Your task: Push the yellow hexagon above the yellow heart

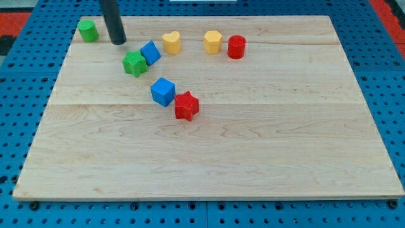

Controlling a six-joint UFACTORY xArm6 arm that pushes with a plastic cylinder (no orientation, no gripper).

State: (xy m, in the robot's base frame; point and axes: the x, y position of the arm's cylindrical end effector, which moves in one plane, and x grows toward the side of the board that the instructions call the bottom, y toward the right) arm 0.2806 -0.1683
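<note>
The yellow heart (171, 42) sits near the view's top, left of centre. The yellow hexagon (213, 42) sits to its right, level with it, with a gap between them. My tip (118, 42) rests on the board at the upper left, well left of the yellow heart and apart from both yellow blocks. It stands between the green cylinder (88, 30) and the green star (134, 63).
A red cylinder (236, 47) sits next to the hexagon on its right. A blue block (150, 52) touches the green star. A blue cube (163, 92) and a red star (186, 106) sit together lower down. The wooden board (209, 158) lies on a blue pegboard.
</note>
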